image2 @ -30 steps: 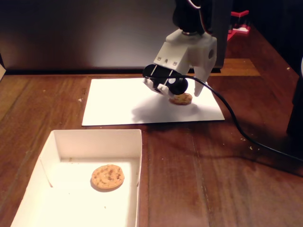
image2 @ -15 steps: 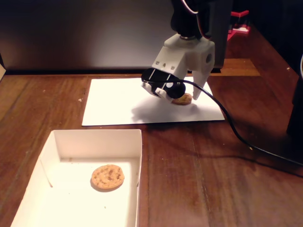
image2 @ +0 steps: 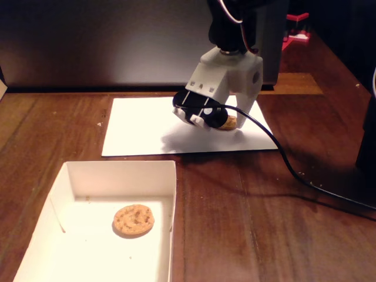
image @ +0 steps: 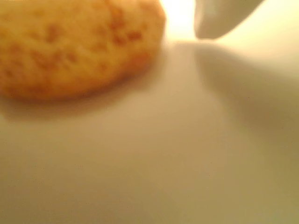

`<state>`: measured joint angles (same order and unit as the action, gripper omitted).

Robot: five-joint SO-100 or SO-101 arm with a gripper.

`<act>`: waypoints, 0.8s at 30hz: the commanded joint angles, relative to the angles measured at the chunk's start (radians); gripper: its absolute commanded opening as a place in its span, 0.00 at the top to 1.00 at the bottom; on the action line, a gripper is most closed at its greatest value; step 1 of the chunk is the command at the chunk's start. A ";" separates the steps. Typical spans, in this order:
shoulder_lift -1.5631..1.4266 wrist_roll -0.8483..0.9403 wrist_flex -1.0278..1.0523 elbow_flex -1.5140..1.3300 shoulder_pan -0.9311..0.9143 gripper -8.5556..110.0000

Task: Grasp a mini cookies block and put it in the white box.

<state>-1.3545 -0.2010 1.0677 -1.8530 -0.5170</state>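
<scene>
A mini cookie (image2: 231,123) lies on a flat white paper sheet (image2: 141,126) and is mostly covered by my white gripper (image2: 226,124). The gripper is low over it and open, with a finger on either side. Blurred and very close in the wrist view, this cookie (image: 70,46) fills the upper left, and one white fingertip (image: 219,18) sits just to its right without touching it. The white box (image2: 170,176) stands at the lower left of the fixed view. Another cookie (image2: 133,220) lies flat inside it.
A black cable (image2: 282,155) runs from the gripper across the wooden table (image2: 264,223) to the right. A dark panel (image2: 88,41) stands behind the paper. Red parts (image2: 296,29) and a dark object (image2: 367,135) sit at the right edge.
The gripper has sunk lower and shifted slightly left over the cookie on the paper, hiding more of it. The box and its cookie have not moved.
</scene>
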 commanded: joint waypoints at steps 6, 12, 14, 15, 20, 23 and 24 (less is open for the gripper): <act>-0.037 -0.015 -0.032 -0.014 -0.003 0.62; -0.023 -0.021 -0.049 -0.029 -0.015 0.63; -0.023 -0.021 -0.055 -0.029 -0.018 0.63; -0.023 -0.025 -0.060 -0.029 -0.021 0.63; -0.048 -0.037 -0.089 -0.051 -0.028 0.65; -0.052 -0.040 -0.092 -0.052 -0.026 0.67; -0.051 -0.040 -0.092 -0.052 -0.026 0.67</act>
<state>-1.3530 -0.2362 0.9848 -1.9113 -0.5369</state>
